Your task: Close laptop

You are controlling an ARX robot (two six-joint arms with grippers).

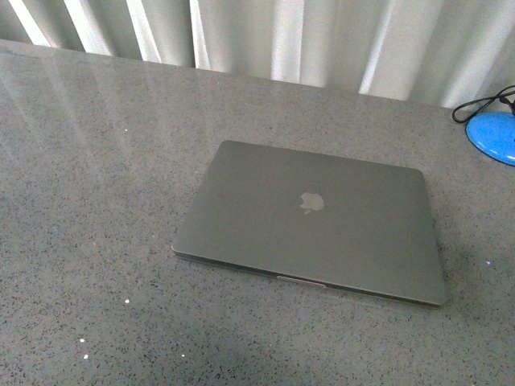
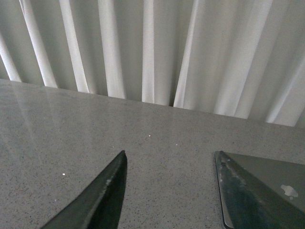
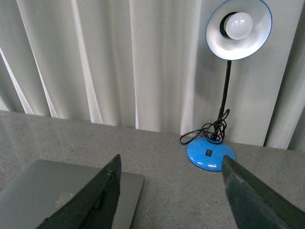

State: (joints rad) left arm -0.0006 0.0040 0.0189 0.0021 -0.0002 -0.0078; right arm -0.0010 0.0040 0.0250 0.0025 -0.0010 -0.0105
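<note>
The laptop is seen lying shut and flat on the grey surface, so both grippers' fingers are held apart and clear, nothing being gripped.

front: high, looking down | wrists: low, facing curtain | all share laptop

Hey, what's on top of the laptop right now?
Nothing rests on the laptop; its closed lid shows only the apple logo. The keyboard and screen are hidden beneath the lid, and the countertop under it is covered.
</note>
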